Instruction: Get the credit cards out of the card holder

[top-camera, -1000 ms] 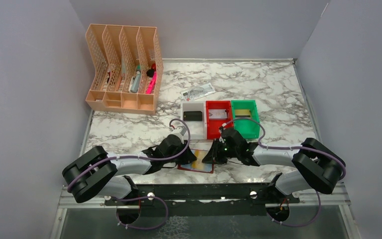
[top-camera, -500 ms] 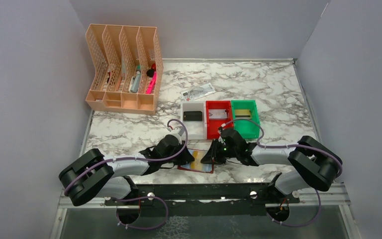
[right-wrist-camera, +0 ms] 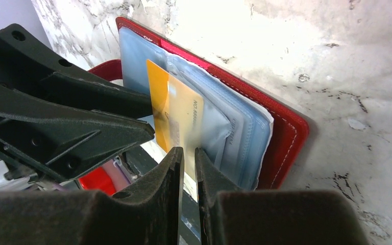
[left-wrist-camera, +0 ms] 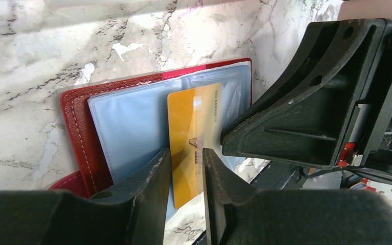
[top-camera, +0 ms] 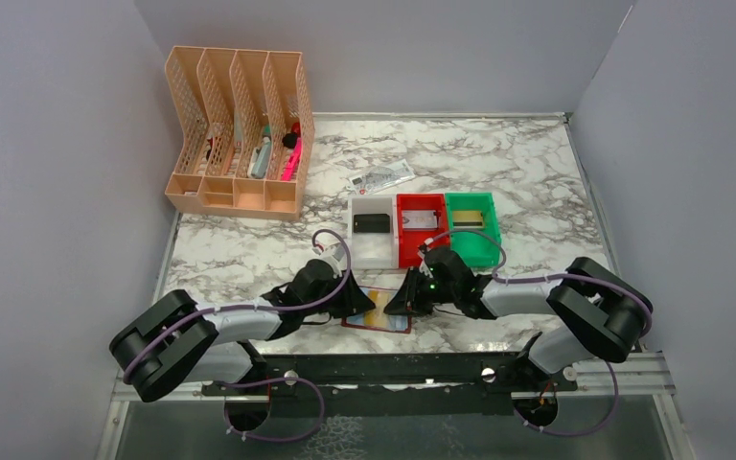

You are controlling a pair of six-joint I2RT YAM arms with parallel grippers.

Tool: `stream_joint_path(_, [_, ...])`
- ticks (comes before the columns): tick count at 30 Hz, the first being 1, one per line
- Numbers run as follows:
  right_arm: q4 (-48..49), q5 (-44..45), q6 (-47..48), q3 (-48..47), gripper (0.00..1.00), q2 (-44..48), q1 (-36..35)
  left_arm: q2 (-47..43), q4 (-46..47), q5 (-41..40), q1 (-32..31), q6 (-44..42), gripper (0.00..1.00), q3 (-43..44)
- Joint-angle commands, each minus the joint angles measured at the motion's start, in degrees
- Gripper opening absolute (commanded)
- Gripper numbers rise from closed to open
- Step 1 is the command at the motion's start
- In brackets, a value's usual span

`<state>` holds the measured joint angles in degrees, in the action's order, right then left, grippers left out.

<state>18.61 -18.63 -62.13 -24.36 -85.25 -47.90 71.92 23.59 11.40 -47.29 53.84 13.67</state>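
Observation:
The maroon card holder [top-camera: 383,325] lies open on the marble between my two grippers, its bluish-clear sleeves up. It also shows in the left wrist view [left-wrist-camera: 75,127] and the right wrist view [right-wrist-camera: 286,127]. A gold-orange credit card [left-wrist-camera: 191,117] sticks partway out of a sleeve, and shows too in the right wrist view [right-wrist-camera: 176,109] and the top view [top-camera: 380,306]. My left gripper [left-wrist-camera: 187,153] hovers at the card's free end, jaws a narrow gap apart, the card's edge between them. My right gripper [right-wrist-camera: 189,152] is shut on the clear sleeve's edge. In the top view, left gripper [top-camera: 360,304] and right gripper [top-camera: 402,301] face each other.
Behind the wallet stand a white bin [top-camera: 356,241] holding a black card [top-camera: 372,223], a red bin [top-camera: 422,257] with a pale card, and a green bin [top-camera: 475,255] with a card. A white printed tag [top-camera: 379,177] and a peach desk organiser [top-camera: 235,129] lie further back.
My left gripper has opened its jaws a little. The gold-orange card shows further left, more of it out of the sleeve. The right gripper has barely moved.

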Motion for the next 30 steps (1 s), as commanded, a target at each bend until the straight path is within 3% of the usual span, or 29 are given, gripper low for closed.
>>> stream_joint_path(1, [-5.4,4.4,1.2,2.4,0.20,-3.6,-0.6,0.5,-0.6,5.5,0.1,1.4,0.35,-1.6])
stream_joint_path(6, [-4.9,4.1,1.1,2.4,0.20,-4.2,-0.6,3.9,0.2,7.8,0.4,1.3,0.34,-1.0])
stream_joint_path(15, [-5.2,4.1,1.0,2.3,0.20,-4.2,-0.6,3.1,1.3,7.1,0.4,1.8,0.22,-1.2])
stream_joint_path(30, [-6.7,5.2,1.2,2.0,0.20,-3.8,-0.6,-1.9,0.7,4.5,0.9,2.1,0.21,-2.7])
